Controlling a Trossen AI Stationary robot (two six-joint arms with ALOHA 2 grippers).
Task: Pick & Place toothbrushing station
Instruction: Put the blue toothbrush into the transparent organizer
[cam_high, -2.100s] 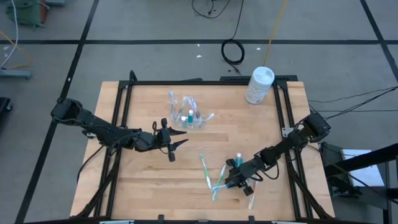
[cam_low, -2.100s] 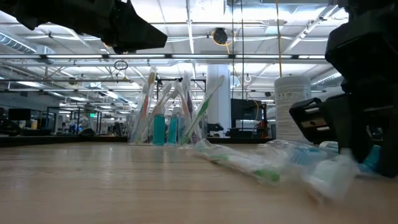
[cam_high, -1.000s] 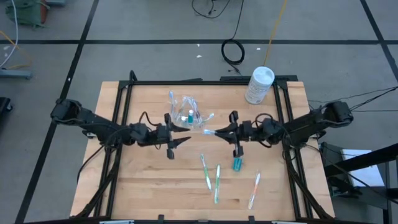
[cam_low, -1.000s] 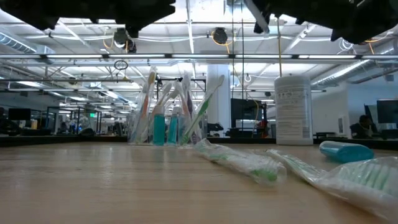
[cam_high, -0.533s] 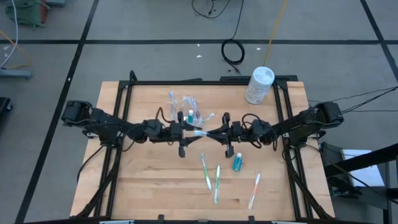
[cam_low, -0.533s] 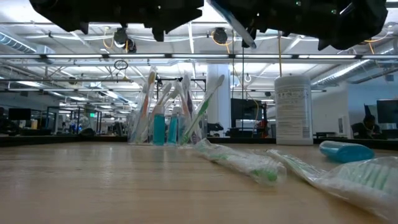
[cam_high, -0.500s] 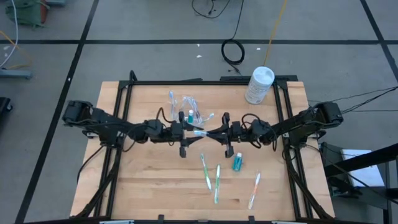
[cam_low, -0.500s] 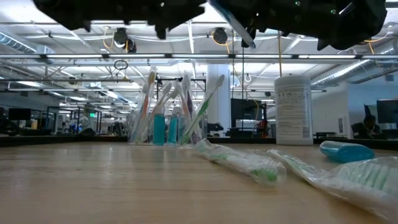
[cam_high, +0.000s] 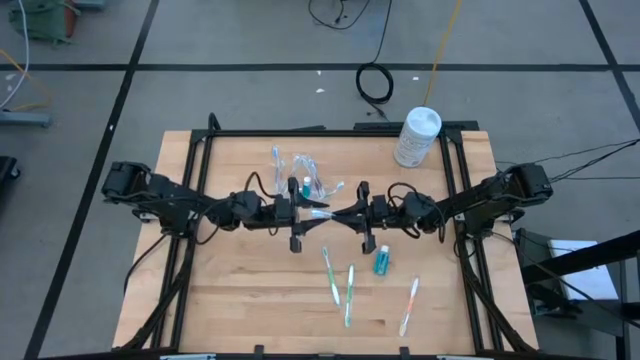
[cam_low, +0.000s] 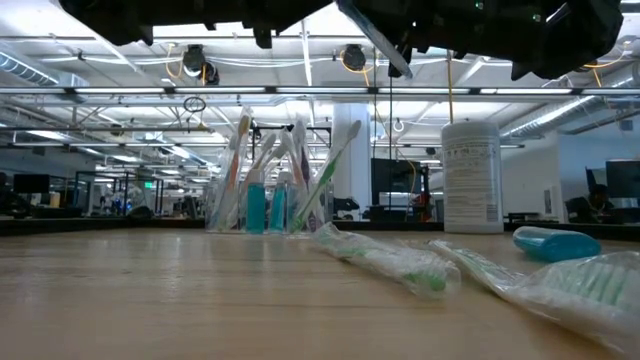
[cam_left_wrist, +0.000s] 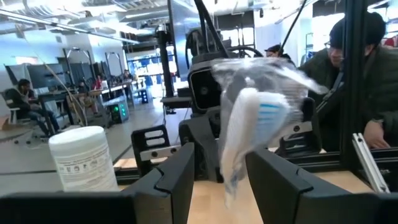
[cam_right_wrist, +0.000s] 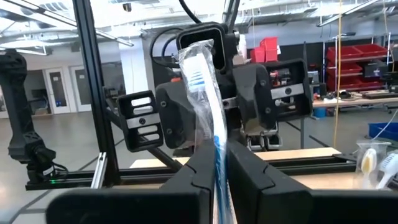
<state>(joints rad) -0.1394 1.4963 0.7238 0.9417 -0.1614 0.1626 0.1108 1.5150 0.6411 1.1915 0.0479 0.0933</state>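
Two grippers meeting tip to tip at frame centre in the high view, evidently for a handover: right gripper (cam_right_wrist: 216, 163) clamped on a wrapped brush (cam_right_wrist: 202, 81), left gripper (cam_left_wrist: 219, 186) parted around its head (cam_left_wrist: 249, 127), not yet closed. Cup (cam_high: 302, 170) just above them, upper centre. Wrist views alone showing the grip; low view only dark undersides and the brush hanging between them.

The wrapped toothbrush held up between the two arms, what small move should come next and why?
Probably the left claw should close on the wrapped toothbrush. In the right wrist view the right claw is shut on its handle, and in the left wrist view the brush head sits between the left claw's open fingers. That would let the right claw release it for the clear cup.
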